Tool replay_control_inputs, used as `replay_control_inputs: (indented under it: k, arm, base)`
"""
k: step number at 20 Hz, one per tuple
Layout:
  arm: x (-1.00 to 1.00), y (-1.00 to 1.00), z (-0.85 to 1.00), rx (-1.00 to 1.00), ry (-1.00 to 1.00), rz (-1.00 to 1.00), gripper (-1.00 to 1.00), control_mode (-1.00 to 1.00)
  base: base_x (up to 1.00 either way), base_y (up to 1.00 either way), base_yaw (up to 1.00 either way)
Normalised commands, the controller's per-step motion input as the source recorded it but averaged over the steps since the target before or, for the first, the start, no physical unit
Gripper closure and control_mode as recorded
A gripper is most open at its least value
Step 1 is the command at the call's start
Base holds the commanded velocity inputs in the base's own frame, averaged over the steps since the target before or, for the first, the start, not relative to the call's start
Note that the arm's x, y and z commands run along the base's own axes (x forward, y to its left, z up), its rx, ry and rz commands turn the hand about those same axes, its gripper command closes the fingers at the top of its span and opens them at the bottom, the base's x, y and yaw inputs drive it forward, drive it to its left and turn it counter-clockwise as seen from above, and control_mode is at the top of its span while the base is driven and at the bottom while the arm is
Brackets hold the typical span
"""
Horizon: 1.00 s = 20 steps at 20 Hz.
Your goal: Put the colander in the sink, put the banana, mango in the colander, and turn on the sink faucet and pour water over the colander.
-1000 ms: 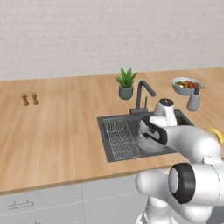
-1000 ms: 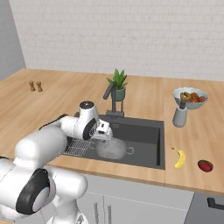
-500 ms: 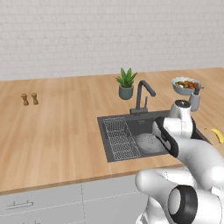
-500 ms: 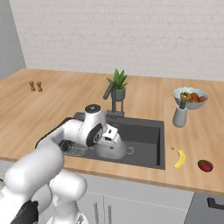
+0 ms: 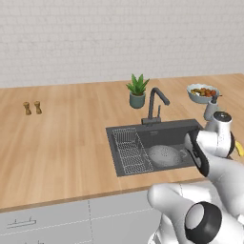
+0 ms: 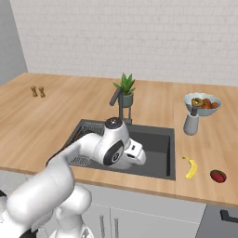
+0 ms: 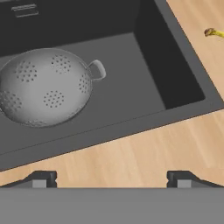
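The light-grey colander (image 7: 43, 85) sits upright on the floor of the dark sink (image 7: 127, 92), free of the hand, and its small loop handle points right. My gripper (image 7: 111, 179) is open and empty, above the wooden strip at the sink's front rim, just right of the colander (image 5: 164, 155). The yellow banana (image 6: 189, 167) lies on the counter right of the sink (image 6: 158, 139), with the reddish mango (image 6: 218, 175) beyond it. Only the banana's tip (image 7: 212, 32) shows in the hand view. The dark faucet (image 5: 155, 102) stands behind the basin, and no water runs.
A wire rack (image 5: 131, 150) fills the sink's left part. Behind the faucet stands a potted plant (image 5: 137, 91). At the right rear are a fruit bowl (image 6: 201, 103) and a grey bottle (image 6: 190, 122). Two small shakers (image 5: 32, 108) stand far left.
The arm has swung right and toward the front rim, away from the rack and the colander. The colander stays where it was in the sink.
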Motion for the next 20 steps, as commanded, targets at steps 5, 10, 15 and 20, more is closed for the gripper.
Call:
replay_control_inputs:
  k: [5,10,15,20]
  arm:
    - [-0.07,-0.84,0.27,0.01,-0.01,0.0,-1.0,-1.0]
    - [-0.01,-0.71,0.09,0.0,0.0,-0.02,-1.0,-1.0]
    - [0.0,-0.7,0.04,0.0,0.01,-0.04,-1.0,-1.0]
    - [0.03,-0.61,0.02,0.0,0.11,-0.03,-1.0,-1.0]
  base:
    - [0.0,0.0,0.0]
    - [0.0,0.0,0.0]
    - [0.0,0.0,0.0]
    - [0.0,0.0,0.0]
